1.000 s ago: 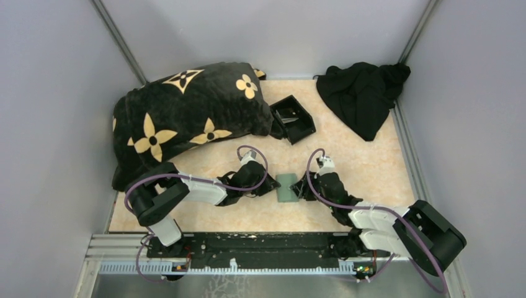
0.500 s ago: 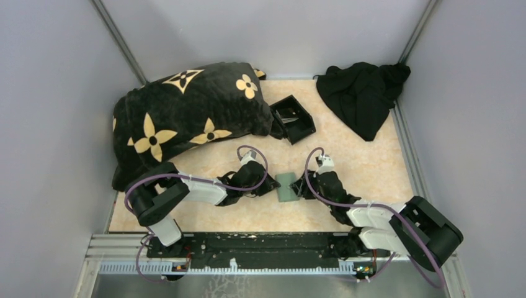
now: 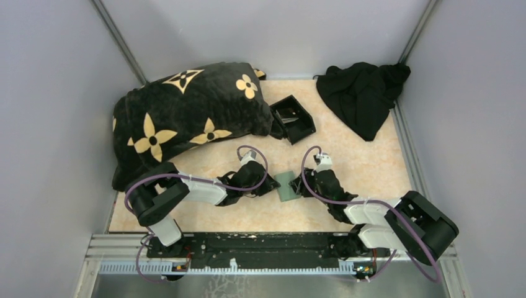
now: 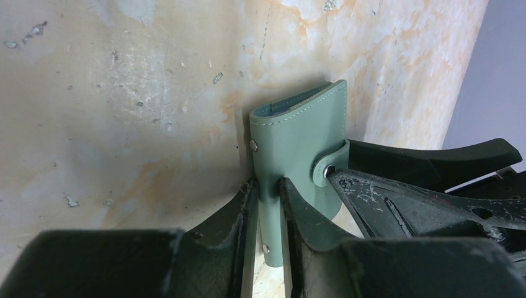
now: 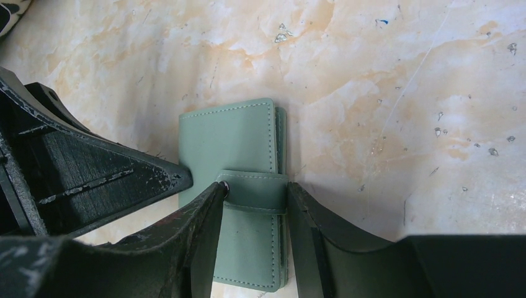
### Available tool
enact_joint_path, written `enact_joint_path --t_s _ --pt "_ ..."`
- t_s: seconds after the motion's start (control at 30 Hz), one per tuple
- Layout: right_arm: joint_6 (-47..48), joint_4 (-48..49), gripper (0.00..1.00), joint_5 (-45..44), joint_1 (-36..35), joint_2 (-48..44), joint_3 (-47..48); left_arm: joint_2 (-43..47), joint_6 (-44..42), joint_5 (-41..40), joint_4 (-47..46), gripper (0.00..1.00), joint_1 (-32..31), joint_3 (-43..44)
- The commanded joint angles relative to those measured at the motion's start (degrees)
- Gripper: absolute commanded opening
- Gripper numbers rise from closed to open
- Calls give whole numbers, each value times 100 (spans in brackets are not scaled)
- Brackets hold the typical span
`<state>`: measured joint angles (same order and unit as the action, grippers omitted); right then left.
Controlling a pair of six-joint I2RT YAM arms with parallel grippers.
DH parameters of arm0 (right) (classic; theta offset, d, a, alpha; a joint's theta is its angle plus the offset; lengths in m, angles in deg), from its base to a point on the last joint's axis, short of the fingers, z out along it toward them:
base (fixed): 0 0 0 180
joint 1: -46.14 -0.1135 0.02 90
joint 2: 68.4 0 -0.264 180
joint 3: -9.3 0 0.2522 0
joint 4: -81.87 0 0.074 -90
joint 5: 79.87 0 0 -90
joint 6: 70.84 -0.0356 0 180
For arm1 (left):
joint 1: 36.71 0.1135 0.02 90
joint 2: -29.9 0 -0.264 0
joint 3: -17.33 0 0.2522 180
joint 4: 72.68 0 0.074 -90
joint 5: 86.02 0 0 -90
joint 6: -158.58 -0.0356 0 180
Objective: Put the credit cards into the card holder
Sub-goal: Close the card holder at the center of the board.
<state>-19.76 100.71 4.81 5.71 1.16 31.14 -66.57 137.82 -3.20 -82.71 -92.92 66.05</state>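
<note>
Left pincer astride card holder

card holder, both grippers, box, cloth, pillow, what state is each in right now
card holder: closed, strap looks snapped shut
left gripper: shut on the card holder's edge
right gripper: fingers either side of the strap, touching it; grip unclear
black box: open-topped, skewed beside the pillow
black cloth: crumpled, far right corner
pillow: lying at far left
credit cards: none clearly visible
</note>
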Motion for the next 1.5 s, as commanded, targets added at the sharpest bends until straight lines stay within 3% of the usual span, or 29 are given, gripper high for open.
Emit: enact_joint_path --t_s 0.0,0.77,1.47 --pt "68 -827 43 278 -168 226 -21 -279 -153 88 673 25 -35 -73" --pt "-158 -1298 38 179 -265 648 23 -274 -142 70 736 25 -31 -85" --pt "-332 -1480 43 155 -348 -469 33 -347 -146 74 832 25 -31 -6"
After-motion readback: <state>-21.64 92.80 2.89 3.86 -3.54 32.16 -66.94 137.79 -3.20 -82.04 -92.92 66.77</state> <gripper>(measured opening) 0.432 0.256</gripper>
